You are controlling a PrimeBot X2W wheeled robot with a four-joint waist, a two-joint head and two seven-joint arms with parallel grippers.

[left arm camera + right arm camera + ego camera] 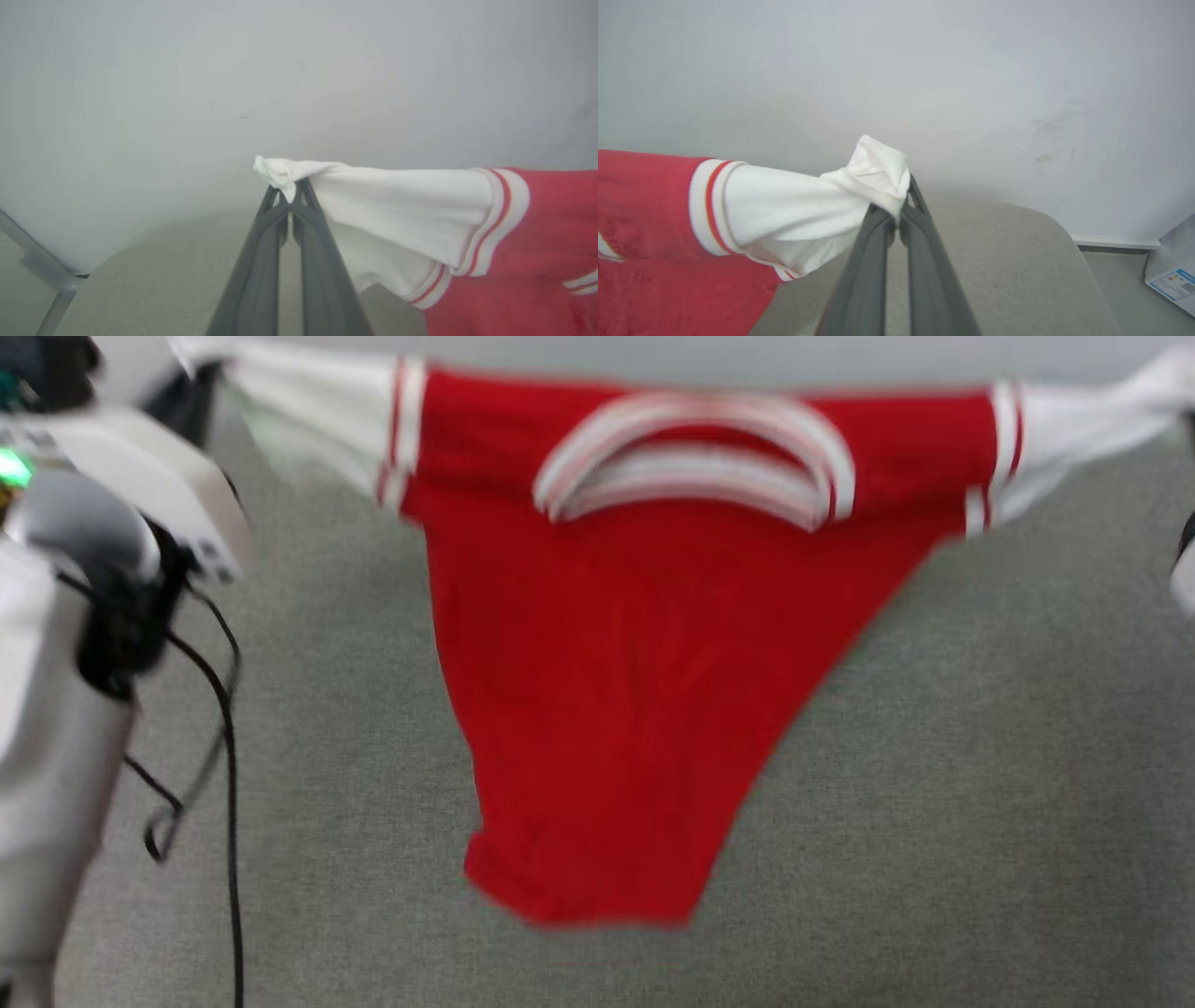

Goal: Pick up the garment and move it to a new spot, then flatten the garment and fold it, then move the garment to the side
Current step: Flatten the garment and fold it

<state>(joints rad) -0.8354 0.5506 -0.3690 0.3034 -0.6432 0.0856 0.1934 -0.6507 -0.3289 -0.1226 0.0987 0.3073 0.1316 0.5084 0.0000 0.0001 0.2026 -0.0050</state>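
Red shirt (644,691) hangs stretched sleeve to sleeve over grey table (980,803)
Left gripper (289,198) is clamped on the left white sleeve tip; the shirt's long axis runs left to right, hem drooping near; right gripper (900,212) is clamped on the right sleeve tip.

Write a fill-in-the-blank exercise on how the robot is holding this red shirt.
The left gripper and the right gripper each hold one white short ____ of the red jersey T-shirt with striped trim.
Both pairs of jaws are ____ on the cloth.
A thin ____ cable dangles near the head view's left edge.
Missing words: sleeve; shut; black.
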